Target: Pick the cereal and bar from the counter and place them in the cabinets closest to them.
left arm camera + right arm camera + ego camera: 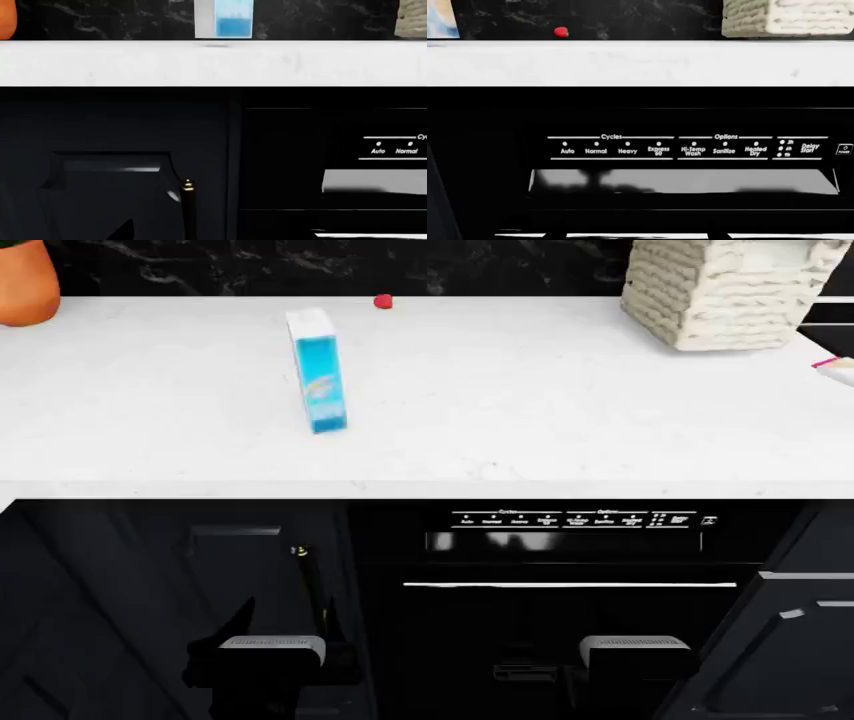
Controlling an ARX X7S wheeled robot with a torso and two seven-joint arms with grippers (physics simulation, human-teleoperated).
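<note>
The cereal point(316, 370) is a tall cyan-blue box standing upright on the white counter point(534, 400), left of centre. The left wrist view shows it point(227, 19) beyond the counter's thick front edge point(213, 62), and a sliver of it point(440, 20) shows in the right wrist view. Only the pink end of the bar point(834, 364) shows, at the counter's far right edge. Both arms hang low in front of the dark base cabinets, below counter level. The left gripper point(263, 628) and right gripper point(638, 632) are dark against dark fronts, so their jaws cannot be made out.
A small red berry point(384, 302) lies at the back of the counter. A pale woven basket point(721, 290) stands at the back right and an orange pot point(24, 285) at the back left. Below are a dishwasher panel point(574, 520) and a cabinet door with a brass handle point(187, 197).
</note>
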